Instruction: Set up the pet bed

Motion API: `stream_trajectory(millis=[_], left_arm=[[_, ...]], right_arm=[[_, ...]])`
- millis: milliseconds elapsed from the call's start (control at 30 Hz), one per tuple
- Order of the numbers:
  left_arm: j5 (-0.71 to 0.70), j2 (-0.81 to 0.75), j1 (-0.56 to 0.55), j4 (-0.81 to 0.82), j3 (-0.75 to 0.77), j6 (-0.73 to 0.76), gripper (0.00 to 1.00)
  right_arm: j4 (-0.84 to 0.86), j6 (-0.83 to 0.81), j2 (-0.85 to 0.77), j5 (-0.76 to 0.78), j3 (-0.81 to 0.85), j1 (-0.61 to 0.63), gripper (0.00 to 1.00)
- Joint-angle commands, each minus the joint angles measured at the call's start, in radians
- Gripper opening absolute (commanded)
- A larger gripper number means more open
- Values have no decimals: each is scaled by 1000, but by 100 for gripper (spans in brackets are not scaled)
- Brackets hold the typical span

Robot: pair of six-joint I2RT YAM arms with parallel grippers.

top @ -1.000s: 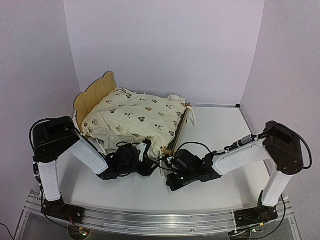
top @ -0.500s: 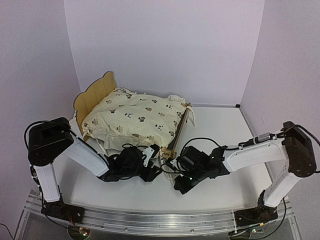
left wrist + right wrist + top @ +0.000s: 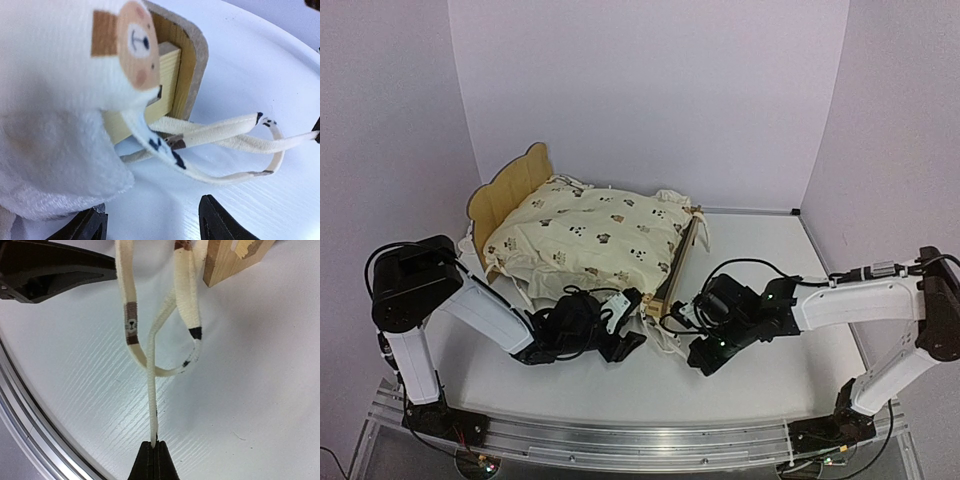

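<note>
The small light plywood pet bed frame (image 3: 508, 192) with its scalloped headboard stands at the back left of the white table (image 3: 770, 260), headboard to the left. Most of it is hidden under a cream animal-print padded cover (image 3: 588, 232); only the headboard, one side rail and the near foot corner show.

Thin cream tie straps (image 3: 220, 134) trail from that corner onto the table. The right gripper (image 3: 154, 460) has its fingers pressed together on one strap, which runs straight up from them. The left gripper (image 3: 152, 226) sits low just beside the corner, fingers spread with nothing between them, their bases cut off at the picture's edge.

From above, both grippers blur into dark cables, so the pinch seems unreadable there.
</note>
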Motion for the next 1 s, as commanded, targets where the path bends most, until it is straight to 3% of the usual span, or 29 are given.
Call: stream_trajectory(millis=[0,300,667,833,967], left_arm=[[14,13,-2,144,3,83,65],[32,119,0,227,38,233,69],[-8,205,0,452,27,335,69],[-18,236,0,419,75,354,61],[-30,251,0,399,97,360,46]], right_arm=[[-32,-10,-27,6,30,-16,0],[-54,23,-58,36,49,-57,0],[-97,22,-91,30,82,-91,0],[-103,17,-90,27,91,-95,0],[-106,14,-89,26,97,-97,0]])
